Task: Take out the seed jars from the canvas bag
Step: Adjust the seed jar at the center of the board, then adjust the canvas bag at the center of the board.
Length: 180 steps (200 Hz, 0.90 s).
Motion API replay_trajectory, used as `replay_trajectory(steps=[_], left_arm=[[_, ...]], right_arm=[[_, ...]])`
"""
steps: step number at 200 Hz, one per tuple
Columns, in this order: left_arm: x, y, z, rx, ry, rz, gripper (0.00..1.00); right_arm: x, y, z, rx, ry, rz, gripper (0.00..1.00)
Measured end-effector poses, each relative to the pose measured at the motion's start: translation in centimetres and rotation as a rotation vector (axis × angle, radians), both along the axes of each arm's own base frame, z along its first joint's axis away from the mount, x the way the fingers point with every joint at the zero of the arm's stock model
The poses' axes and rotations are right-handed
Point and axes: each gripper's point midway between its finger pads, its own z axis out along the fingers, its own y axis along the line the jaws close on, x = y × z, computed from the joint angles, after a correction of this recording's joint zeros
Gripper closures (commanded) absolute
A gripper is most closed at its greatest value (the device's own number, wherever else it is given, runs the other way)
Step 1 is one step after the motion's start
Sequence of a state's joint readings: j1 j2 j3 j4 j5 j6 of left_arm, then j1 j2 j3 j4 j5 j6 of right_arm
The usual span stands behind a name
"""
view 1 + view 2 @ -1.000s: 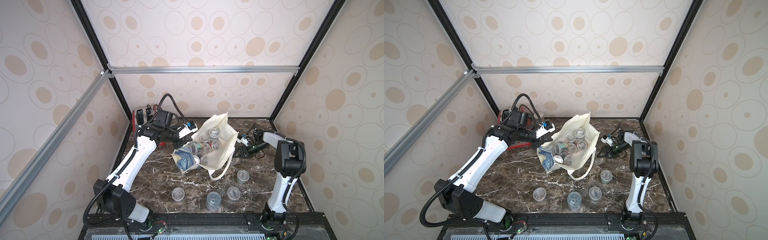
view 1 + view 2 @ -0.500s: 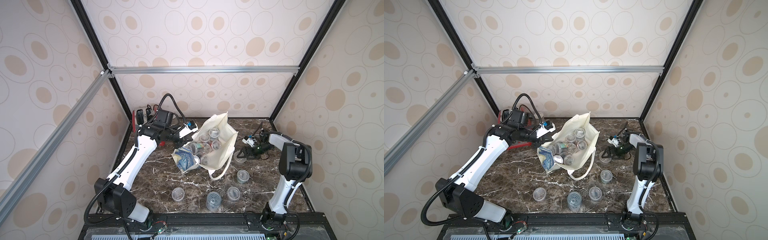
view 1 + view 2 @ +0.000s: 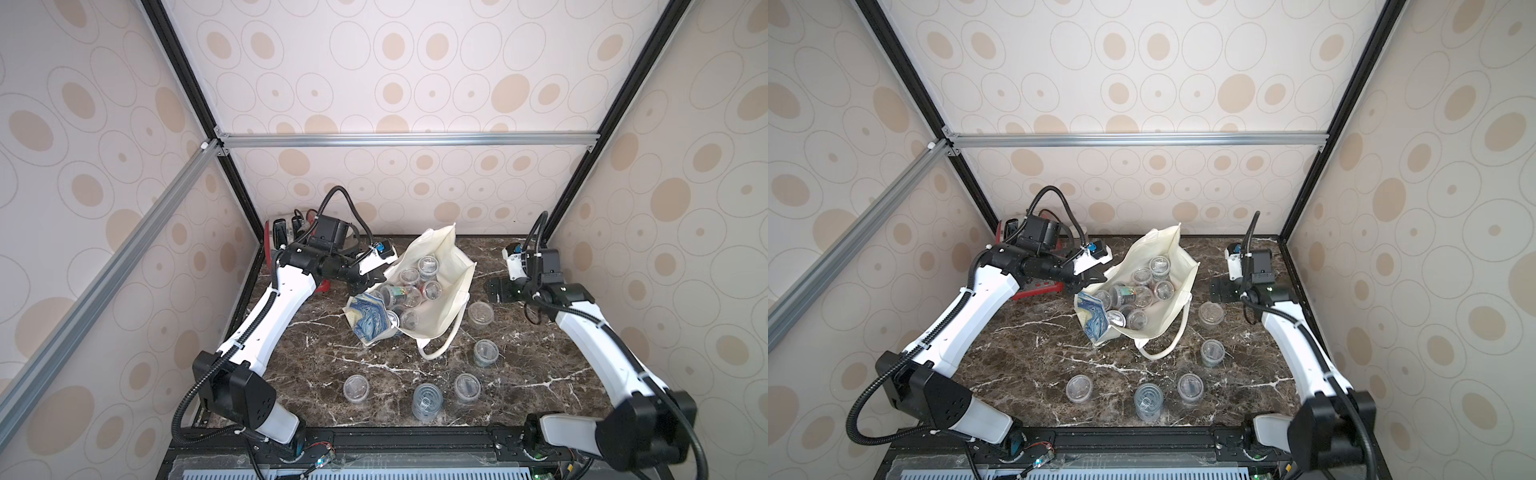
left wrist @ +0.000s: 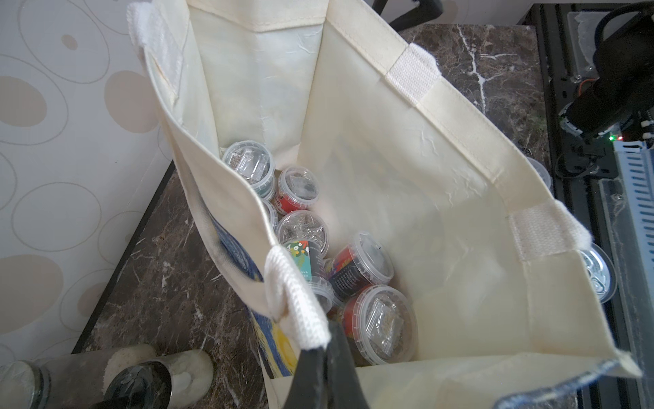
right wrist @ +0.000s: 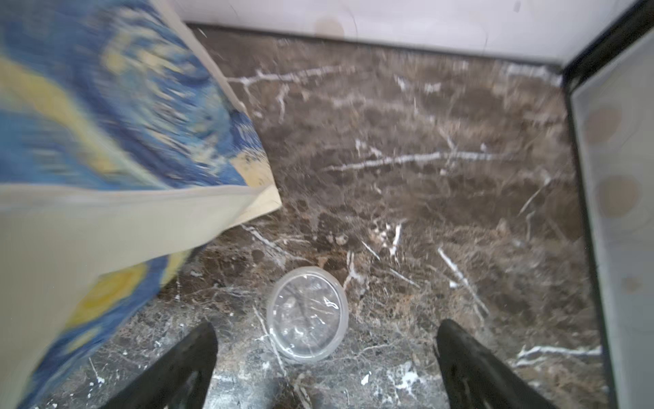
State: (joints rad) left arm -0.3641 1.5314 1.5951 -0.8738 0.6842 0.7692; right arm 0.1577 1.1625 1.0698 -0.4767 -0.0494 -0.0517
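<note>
On the dark marble table (image 3: 316,374) the bag (image 3: 451,270) sits open in the middle, the left claw (image 4: 327,336) clenched on its rim, with many jars (image 3: 409,293) inside and a few standing outside. The right claw (image 5: 327,325) hangs spread wide and empty just by a jar (image 5: 307,315) beside the bag. Its next reach likely goes best straight down through the mouth onto an upright jar.

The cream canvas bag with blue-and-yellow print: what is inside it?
Inside the cream canvas bag lie small clear plastic lidded jars, some red-labelled. Its near wall and the upper jars cover any others.
</note>
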Motion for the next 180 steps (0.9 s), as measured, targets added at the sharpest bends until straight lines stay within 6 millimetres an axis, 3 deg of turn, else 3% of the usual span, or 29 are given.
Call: replay_trajectory(steps=[17, 37, 47, 58, 83, 100, 126, 148, 159, 180], left_arm=[[-0.1, 0.0, -0.1, 0.005, -0.006, -0.008, 1.0], [-0.6, 0.1, -0.3, 0.009, -0.01, -0.018, 1.0], [-0.8, 0.1, -0.4, 0.011, -0.015, -0.025, 1.0], [-1.1, 0.1, -0.5, 0.013, -0.017, -0.031, 1.0], [-1.3, 0.2, -0.6, 0.017, -0.022, -0.038, 0.88], [-1.3, 0.2, -0.5, 0.02, -0.03, -0.042, 0.67], [-1.1, 0.4, -0.7, 0.029, -0.023, -0.019, 0.25], [-0.8, 0.6, -0.7, 0.037, -0.023, 0.009, 0.21], [-0.4, 0.7, -0.6, 0.036, -0.021, 0.031, 0.13], [0.4, 0.9, -0.4, 0.036, -0.029, 0.085, 0.07]], right_arm=[[-1.8, 0.2, 3.2, 0.017, -0.108, 0.004, 0.0], [-2.8, 0.4, 5.8, 0.029, -0.106, 0.022, 0.03], [-3.0, 2.0, 7.4, 0.031, -0.106, 0.085, 0.03], [-3.2, 4.6, 7.8, 0.015, -0.099, 0.185, 0.04], [-7.4, 13.0, 5.1, -0.09, -0.039, 0.531, 0.09], [-9.7, 16.5, 3.4, -0.133, -0.006, 0.67, 0.18], [-10.2, 20.0, 0.8, -0.179, 0.037, 0.725, 0.26], [-10.2, 23.1, -3.0, -0.245, 0.112, 0.755, 0.26], [-10.4, 24.4, -4.8, -0.271, 0.151, 0.766, 0.27], [-11.1, 26.2, -6.6, -0.276, 0.194, 0.794, 0.26]])
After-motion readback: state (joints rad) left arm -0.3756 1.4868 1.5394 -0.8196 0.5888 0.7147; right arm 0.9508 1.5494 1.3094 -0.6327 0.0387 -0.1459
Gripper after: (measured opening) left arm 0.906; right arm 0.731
